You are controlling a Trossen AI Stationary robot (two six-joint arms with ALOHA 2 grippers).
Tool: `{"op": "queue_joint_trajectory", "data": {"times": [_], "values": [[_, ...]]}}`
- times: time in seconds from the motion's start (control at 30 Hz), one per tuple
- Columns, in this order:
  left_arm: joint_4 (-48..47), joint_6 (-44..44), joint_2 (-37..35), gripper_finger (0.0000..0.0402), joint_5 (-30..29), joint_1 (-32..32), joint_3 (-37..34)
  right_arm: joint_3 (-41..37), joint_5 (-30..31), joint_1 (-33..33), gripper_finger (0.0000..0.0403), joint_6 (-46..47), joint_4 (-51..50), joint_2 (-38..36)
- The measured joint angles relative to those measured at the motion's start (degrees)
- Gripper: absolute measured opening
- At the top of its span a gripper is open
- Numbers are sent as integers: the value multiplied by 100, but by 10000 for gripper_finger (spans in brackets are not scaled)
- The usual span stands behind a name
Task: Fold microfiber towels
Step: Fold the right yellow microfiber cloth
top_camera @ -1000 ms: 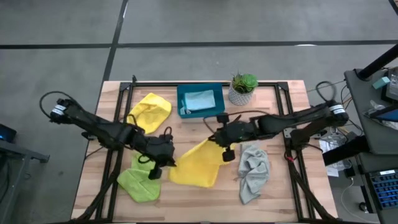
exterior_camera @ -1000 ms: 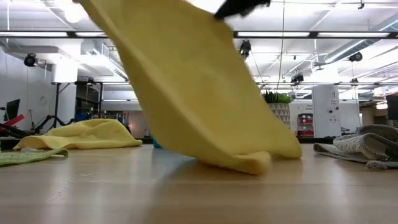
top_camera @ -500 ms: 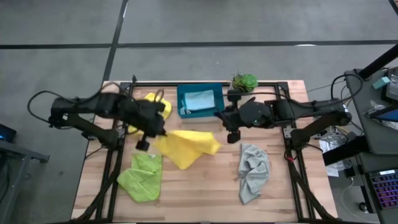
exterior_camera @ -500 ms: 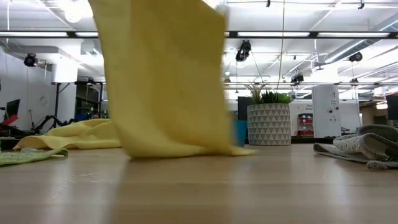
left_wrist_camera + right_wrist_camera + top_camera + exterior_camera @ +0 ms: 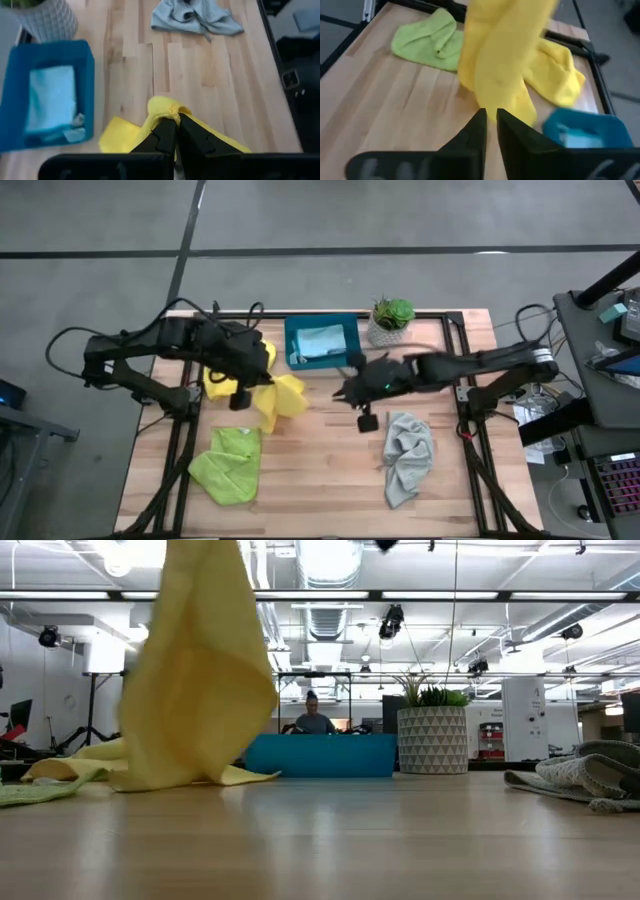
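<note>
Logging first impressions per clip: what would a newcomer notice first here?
A yellow towel hangs off the table's left-centre, pinched in the left gripper. The right gripper is at mid-table, holding nothing. A teal tray with a blue towel sits at the back.

Grey floor (image 5: 400, 220); ceiling lights (image 5: 118, 558); white cabinet (image 5: 524, 718)

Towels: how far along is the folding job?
Done: only the light blue towel lies in the teal tray. In hand: the left gripper is shut on a yellow towel, hanging with its lower edge on the table; the right gripper holds nothing. Left: the second yellow towel, the lime green towel and the grey towel lie unfolded.
</note>
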Motion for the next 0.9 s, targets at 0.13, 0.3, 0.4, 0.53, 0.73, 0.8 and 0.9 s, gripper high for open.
{"op": "queue_joint_trajectory", "data": {"times": [0.13,0.3,0.4,0.53,0.73,0.8,0.9], "values": [[316,-638,157,0,-230,-5,-2,-1295,78,215,59,-711,2156,78],[433,-713,208,0,-275,-1,-13,-2748,960,529,75,-1323,5444,311],[522,-709,226,0,-276,-1,-13,-3028,1248,566,92,-1728,6166,595],[815,-709,224,0,-285,-1,-11,-2835,1256,583,134,-1735,6286,1014],[880,-725,209,0,-285,-1,-11,-2360,2733,753,196,-2450,6058,1731],[882,-802,202,0,-285,-1,-11,-2240,3199,838,199,-2802,6185,1912],[883,-819,195,0,-287,-1,-11,-2167,3760,908,197,-3223,6375,2207]]}}
